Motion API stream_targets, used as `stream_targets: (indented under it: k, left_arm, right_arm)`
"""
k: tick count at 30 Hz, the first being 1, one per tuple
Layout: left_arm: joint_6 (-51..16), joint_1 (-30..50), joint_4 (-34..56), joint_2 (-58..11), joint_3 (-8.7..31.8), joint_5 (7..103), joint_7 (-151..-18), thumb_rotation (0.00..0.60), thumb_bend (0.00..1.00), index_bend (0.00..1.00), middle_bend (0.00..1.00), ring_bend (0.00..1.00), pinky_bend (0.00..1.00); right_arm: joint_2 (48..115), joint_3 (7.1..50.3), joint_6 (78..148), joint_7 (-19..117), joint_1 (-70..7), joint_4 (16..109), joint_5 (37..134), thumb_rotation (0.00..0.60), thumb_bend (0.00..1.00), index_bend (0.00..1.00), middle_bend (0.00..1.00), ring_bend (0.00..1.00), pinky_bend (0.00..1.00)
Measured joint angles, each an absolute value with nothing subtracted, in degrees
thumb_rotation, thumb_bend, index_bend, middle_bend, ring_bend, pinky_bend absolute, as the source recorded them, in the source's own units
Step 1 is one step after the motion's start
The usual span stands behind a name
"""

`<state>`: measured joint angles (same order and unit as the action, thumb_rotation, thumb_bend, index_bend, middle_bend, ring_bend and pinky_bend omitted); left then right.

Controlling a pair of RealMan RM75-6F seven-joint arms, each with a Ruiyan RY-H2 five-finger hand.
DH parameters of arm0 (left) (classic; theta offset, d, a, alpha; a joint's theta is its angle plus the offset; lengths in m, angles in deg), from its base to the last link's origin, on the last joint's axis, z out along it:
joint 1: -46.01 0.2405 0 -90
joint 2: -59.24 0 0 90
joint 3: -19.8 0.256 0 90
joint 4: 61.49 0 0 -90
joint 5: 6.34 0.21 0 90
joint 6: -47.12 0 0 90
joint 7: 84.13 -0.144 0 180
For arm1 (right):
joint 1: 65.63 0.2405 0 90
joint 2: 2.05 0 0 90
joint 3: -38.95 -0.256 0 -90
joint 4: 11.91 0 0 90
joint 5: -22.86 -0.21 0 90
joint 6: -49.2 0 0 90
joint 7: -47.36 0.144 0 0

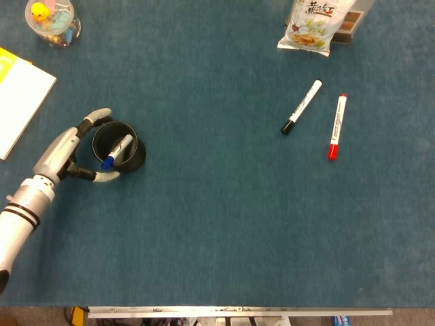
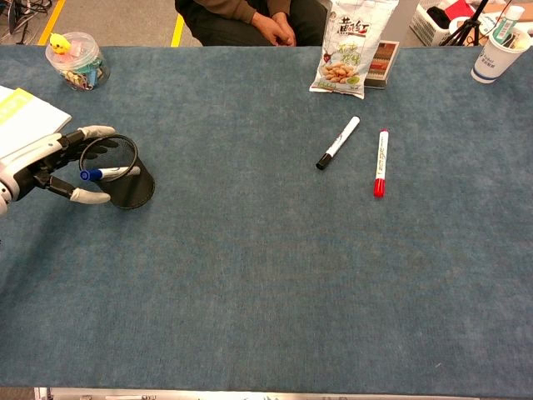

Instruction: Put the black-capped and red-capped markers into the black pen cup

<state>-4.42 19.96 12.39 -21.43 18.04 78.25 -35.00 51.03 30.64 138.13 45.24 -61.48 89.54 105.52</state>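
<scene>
Blue tabletop (image 1: pixel 217 231) is seen; left hand (image 1: pixel 68 153) fingers (image 1: pixel 105 176) are spread, empty, around black pen cup (image 1: pixel 121 146); both markers lie well apart.

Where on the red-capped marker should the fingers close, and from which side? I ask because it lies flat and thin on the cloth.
Take the red-capped marker at the middle of its white barrel, coming straight down from above, fingers closing across its width. It lies flat, cap toward the robot, apart from the black-capped marker, so both long sides look free.
</scene>
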Motion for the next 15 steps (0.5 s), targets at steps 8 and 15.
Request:
stream_targets:
  k: [8,15]
  left_arm:
    - [-4.5,19.3,10.9,-24.0,17.4,77.0,-34.6,0.6,0.09,0.13,0.2,0.16,0.13]
    - [-4.7,19.0,9.4,-26.2,16.6,75.2,-35.0,0.6,0.09,0.22,0.26,0.21,0.16]
  right_arm:
    - [50.9,30.7,138.5,45.7,-61.9,89.2,105.5,0.6,0.26,0.34,0.22,0.08,0.01]
    - [50.8,30.7,138.7,46.0,-62.1,89.0,105.6,0.6,0.26,0.34,0.22,0.08,0.01]
